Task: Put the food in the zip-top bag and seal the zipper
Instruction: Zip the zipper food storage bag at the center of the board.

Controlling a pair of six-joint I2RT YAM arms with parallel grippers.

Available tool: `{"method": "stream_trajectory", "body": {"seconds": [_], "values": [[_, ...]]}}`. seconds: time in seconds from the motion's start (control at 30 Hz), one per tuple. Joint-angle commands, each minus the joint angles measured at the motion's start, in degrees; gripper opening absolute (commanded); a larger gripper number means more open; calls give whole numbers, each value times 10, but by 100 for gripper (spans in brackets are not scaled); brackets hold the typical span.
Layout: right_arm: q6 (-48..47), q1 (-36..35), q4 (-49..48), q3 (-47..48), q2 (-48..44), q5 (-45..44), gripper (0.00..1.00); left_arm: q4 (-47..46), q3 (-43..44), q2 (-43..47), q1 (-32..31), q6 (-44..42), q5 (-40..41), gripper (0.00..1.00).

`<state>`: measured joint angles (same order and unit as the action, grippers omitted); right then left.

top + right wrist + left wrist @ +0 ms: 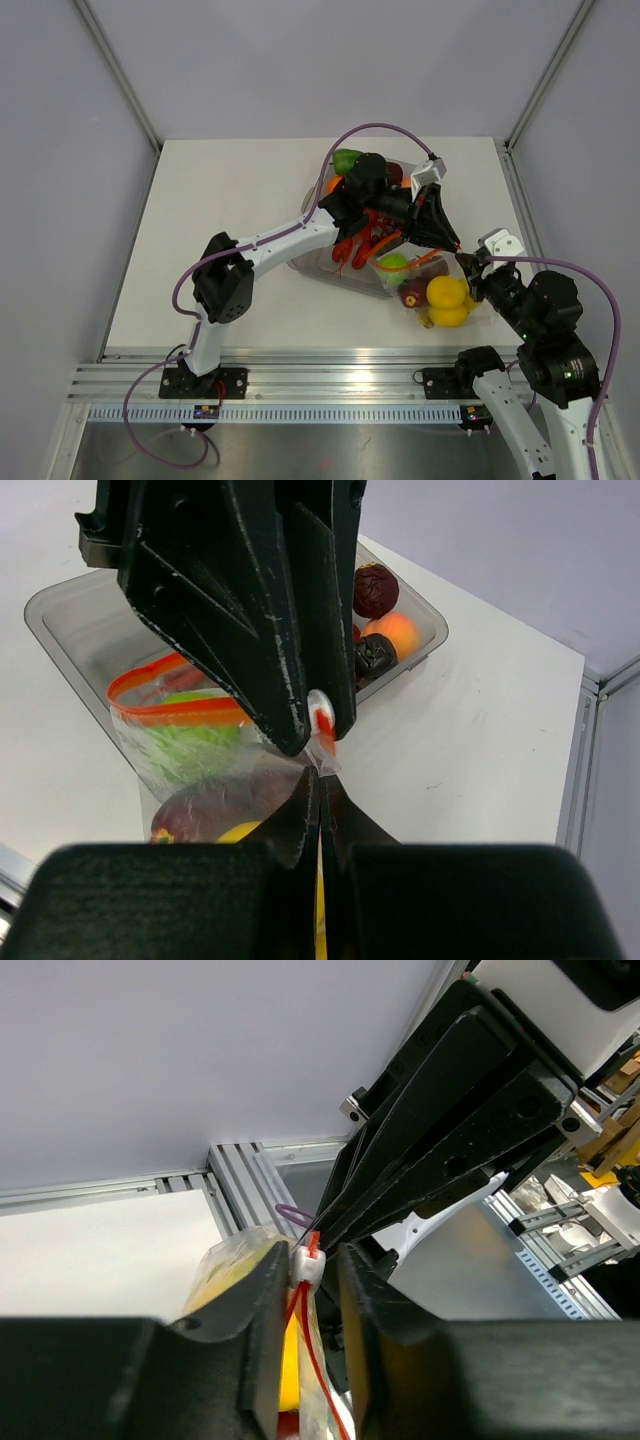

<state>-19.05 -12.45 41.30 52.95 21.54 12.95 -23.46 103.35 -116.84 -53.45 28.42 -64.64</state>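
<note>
Several fruits [447, 293] inside zip-top bag [140, 755]; dark fruit [375, 588], orange [392, 635] in tray [42, 618].

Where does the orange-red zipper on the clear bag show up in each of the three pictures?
Top external: zipper right of centre, an orange-red strip leading to the left end effector.
Left wrist: zipper bottom centre, its white slider between that end effector's fingers.
Right wrist: zipper left of centre, an orange-red loop ending at mid-picture.
Shared landmark: the yellow toy fruit inside the zip-top bag.
</note>
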Motion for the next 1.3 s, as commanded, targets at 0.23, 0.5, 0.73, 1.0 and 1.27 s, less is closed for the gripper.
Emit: {"method": "stream_trajectory", "body": {"seconds": [0.23, 0.5, 0.73, 1.0, 1.27], "values": [[8, -3, -68, -4, -5, -24, 0, -30, 0, 4, 0, 15, -21, 8], [17, -3, -74, -7, -3, -46, 0, -20, 4, -2, 0, 16, -17, 0], [39, -3, -89, -18, 4, -114, 0, -5, 4, -10, 0, 5, 0, 0], [48, -3, -99, -25, 4, -189, 0, 24, 0, -28, 3, 2, 4, 0], [44, -3, -97, -21, -6, -209, 0, 57, 6, -30, 11, -22, 14, 0]]}}
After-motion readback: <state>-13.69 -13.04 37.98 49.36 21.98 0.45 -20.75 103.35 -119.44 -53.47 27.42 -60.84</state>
